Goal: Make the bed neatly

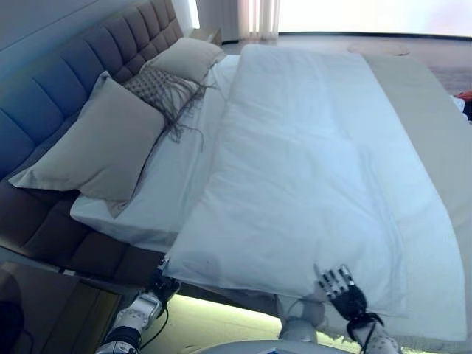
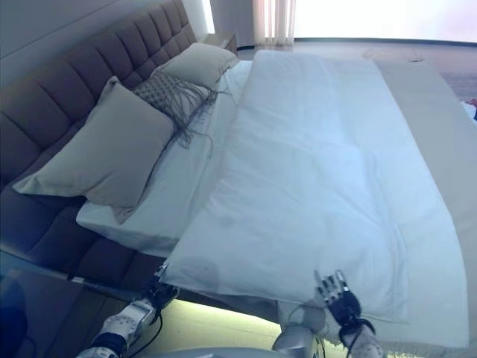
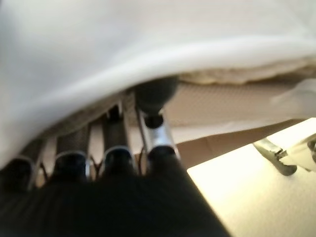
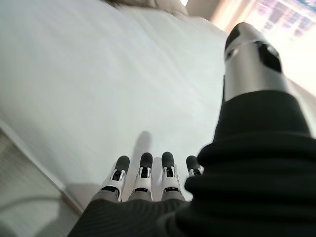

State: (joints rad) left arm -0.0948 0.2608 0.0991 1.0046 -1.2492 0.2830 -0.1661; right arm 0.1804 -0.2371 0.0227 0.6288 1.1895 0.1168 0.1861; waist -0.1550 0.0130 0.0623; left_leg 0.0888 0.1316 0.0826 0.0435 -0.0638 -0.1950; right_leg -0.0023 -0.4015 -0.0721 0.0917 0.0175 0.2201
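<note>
Right wrist view first: right hand (image 4: 148, 182) with fingers straight and held close together, thumb raised apart, nothing held, hovering just over the near edge of the white duvet (image 4: 98, 84), cloth running on ahead of the fingertips. Seen in the left eye view as the right hand low over the near hem.

Left wrist view next: left hand (image 3: 113, 148) tucked beneath the duvet's overhanging near corner, cloth draped over the fingers (image 3: 153, 133); tips hidden in the fold, so cannot tell whether closed on the cloth or merely under it. Seen from the head, the hand and forearm showing at the bed's edge, below the corner.

Beyond the fingers: duvet spread over most of the bed, fairly flat, a few shallow creases, its head-end edge stopping short of the pillows and leaving a strip of white sheet (image 1: 166, 184) bare.

Farther still, off toward the left hand's side: large grey pillow (image 1: 99, 144) leaning on the tufted headboard (image 1: 74, 66), fringed cushion (image 1: 166, 88) next, pale pillow (image 1: 190, 55) farthest.

Judged: soft, light, limp, prone to slide and bunch rather than move as one piece. Best taken at the near hem and corner, pinched through the thickness, both hands well apart, drawn evenly to keep the edge straight.
</note>
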